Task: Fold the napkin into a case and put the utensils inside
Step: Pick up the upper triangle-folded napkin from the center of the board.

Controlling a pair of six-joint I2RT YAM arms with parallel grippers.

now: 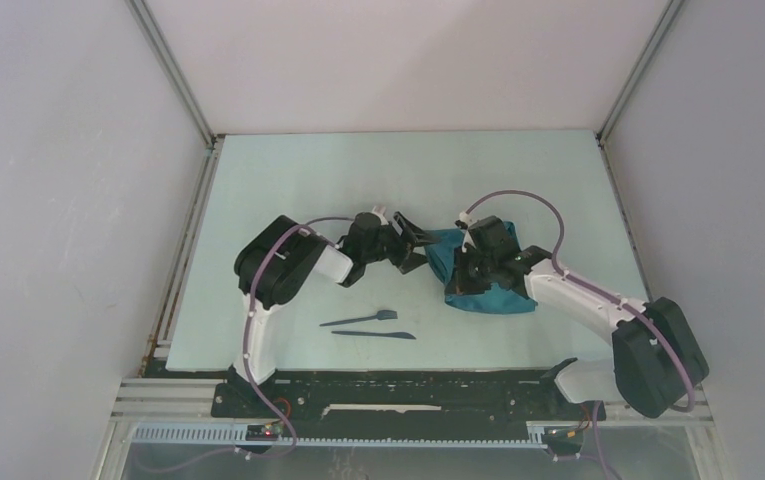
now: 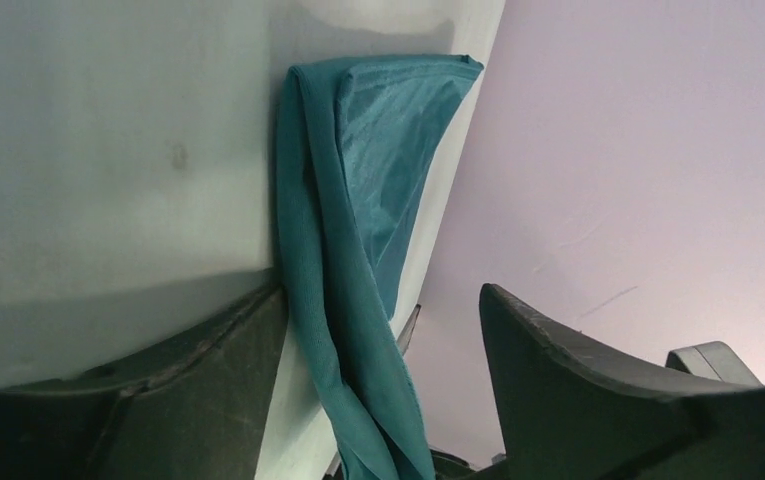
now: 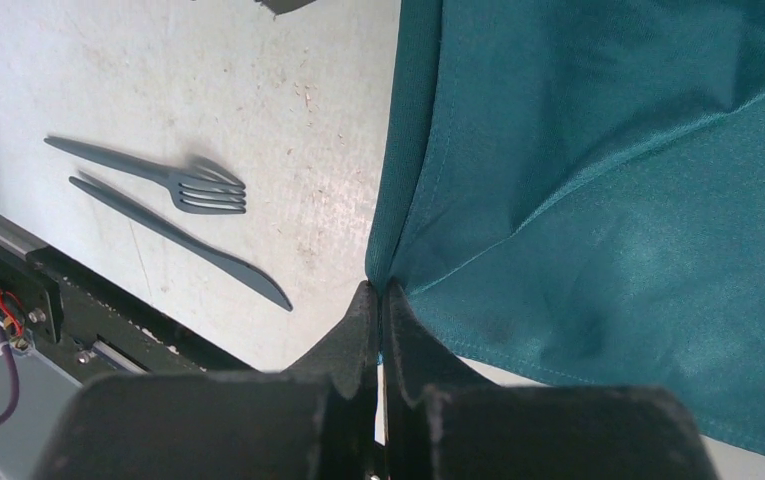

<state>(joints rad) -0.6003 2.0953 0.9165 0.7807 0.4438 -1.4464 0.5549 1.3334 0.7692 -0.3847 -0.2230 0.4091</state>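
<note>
Right gripper [image 3: 378,297] clenched on napkin [image 3: 598,180] edge. Left gripper [image 1: 415,244] released, jaws wide, napkin fold loose between them. Napkin bunched on pale green table [image 1: 358,170], white walls [image 1: 58,200] around. 2 utensils, fork [image 3: 173,180] and knife [image 3: 178,240], left-front of napkin, apart from it. Pinch visible only in right wrist view; whole table only in top view.

The napkin [image 3: 608,200] is slightly sheeny cloth; the utensils [image 3: 203,188] matt plastic.

pale green table [image 1: 308,180], white walls [image 1: 58,200], metal posts [image 1: 176,75]
</note>
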